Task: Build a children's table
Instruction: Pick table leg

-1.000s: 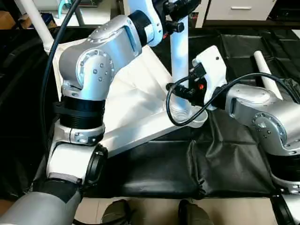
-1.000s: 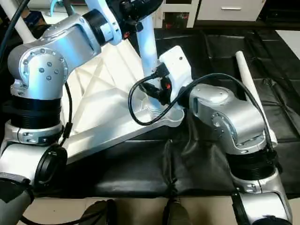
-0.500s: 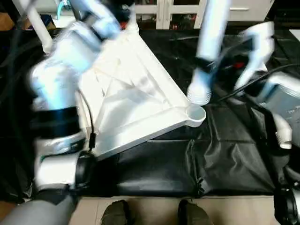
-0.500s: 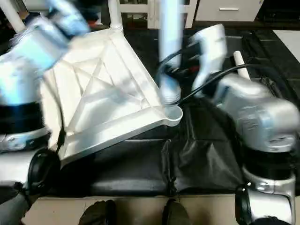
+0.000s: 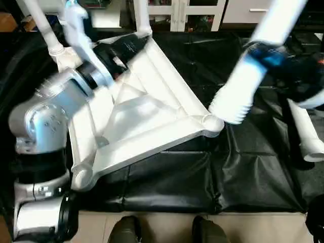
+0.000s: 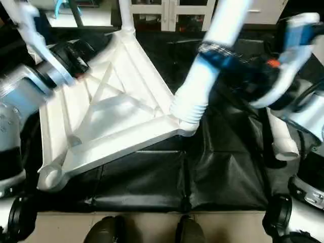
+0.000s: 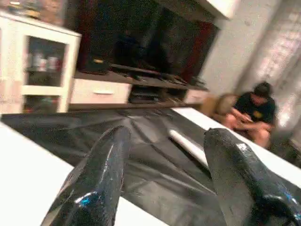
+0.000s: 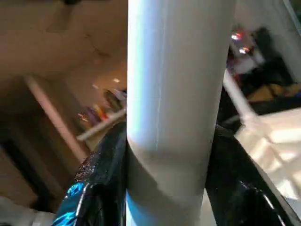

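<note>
Left gripper (image 7: 164,183) open, empty, above the far side of the tabletop (image 5: 147,121), which lies underside-up on black sheeting (image 5: 172,187). 2 legs (image 5: 43,25) stand in far corner sockets. Right gripper (image 8: 164,188) clamps a tilted leg (image 5: 253,66), threaded end just above the near-right socket (image 5: 211,123). Another leg (image 5: 304,126) lies right.

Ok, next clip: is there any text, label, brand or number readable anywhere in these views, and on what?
None can be read.
The table top, the leg held in the right gripper and the loose leg on the black sheet are plain white.
The items in the cabinet behind the left gripper are too blurred to read.
</note>
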